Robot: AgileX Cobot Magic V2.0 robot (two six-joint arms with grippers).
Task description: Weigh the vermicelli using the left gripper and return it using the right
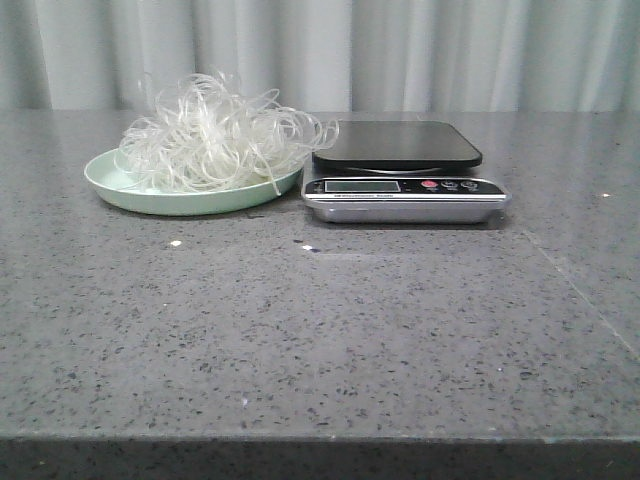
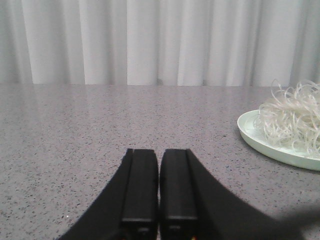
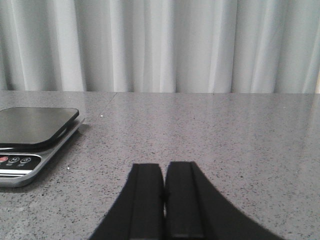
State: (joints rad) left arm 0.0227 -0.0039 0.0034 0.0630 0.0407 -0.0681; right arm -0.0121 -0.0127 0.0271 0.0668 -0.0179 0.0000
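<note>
Both tools sat low over the grey speckled desk [image 1: 320,330], neither showing in the front view. Seen from its own wrist camera, the left tool [image 2: 159,200] had its two black fingers [image 2: 141,185] pressed together with only a hairline seam between them, and nothing was held there. The right tool [image 3: 164,200] looked the same from its wrist camera: dark fingers [image 3: 184,200] drawn tight against each other, gripping nothing.

A kitchen scale [image 1: 405,170] stood toward the back of the desk, with a dark flat weighing platform [image 1: 396,144] on top and a silver front panel carrying a pale display [image 1: 355,186], a red button [image 1: 429,184] and some smaller dark buttons beside it. Nothing lay on the platform.

Just to the left of the scale rested a pale green plate [image 1: 135,192], its rim touching or very nearly touching the scale's body. The vermicelli [image 1: 215,135] was heaped on that plate as a loose whitish tangle, rising well above the rim, with a few strands spilling over the edge nearest the scale and reaching toward the platform's corner.

Behind the scale hung a pale pleated curtain [image 1: 400,50] across the whole width. The left tool was well apart from the plate, and the right tool was well apart from the scale.
</note>
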